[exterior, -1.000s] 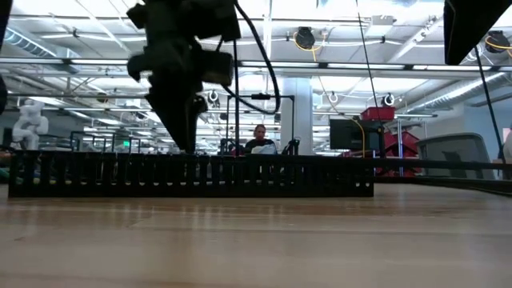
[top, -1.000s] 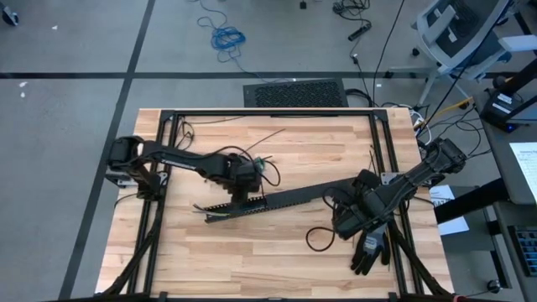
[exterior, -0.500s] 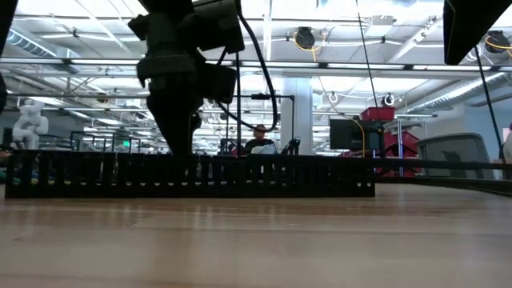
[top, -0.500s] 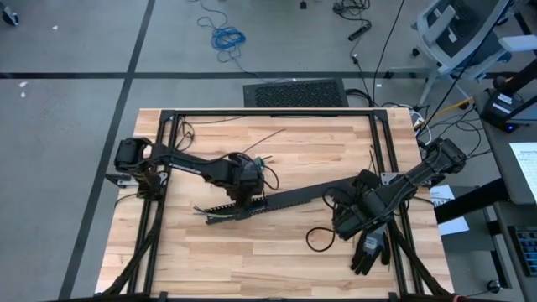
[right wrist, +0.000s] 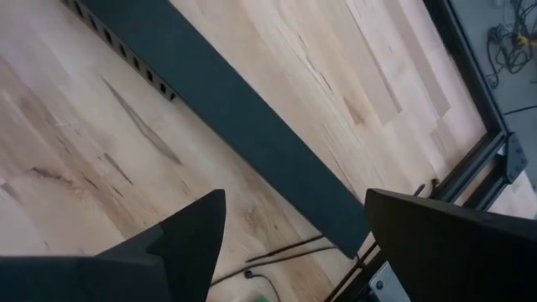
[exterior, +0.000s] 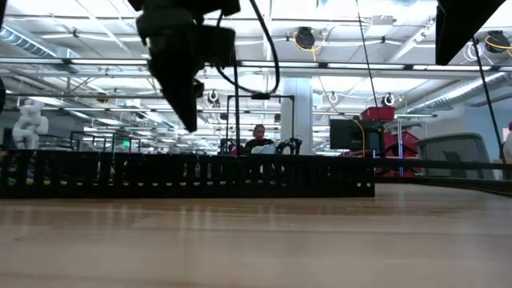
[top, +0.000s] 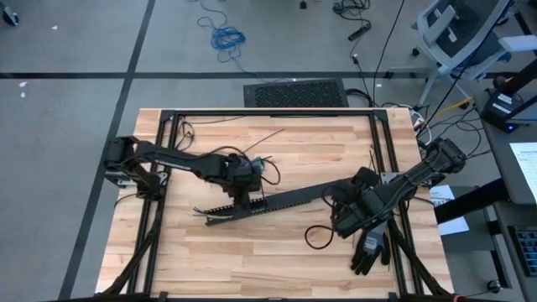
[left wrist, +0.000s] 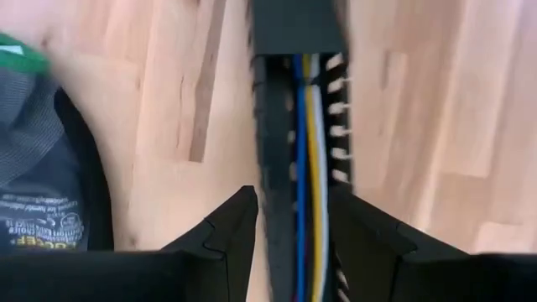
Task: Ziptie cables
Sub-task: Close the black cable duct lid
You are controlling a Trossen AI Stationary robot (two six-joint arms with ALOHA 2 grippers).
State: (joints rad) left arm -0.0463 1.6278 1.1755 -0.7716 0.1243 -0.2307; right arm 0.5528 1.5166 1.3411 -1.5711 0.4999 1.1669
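Wood surface (top: 277, 252), black frame round it. The cables (left wrist: 310, 151) lie inside the slotted duct (top: 285, 200), at its uncovered left end. Thin, limp, light, so they'll splay; probably pinch them as a bunch there. Left gripper (left wrist: 289, 222) hovers over them, jaws part-open astride the wires, gripping nothing. Right gripper (right wrist: 294, 222) sits part-open and empty by the duct's right end.

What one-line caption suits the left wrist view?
Left gripper open astride the black slotted duct, with blue, yellow and white cables lying inside.
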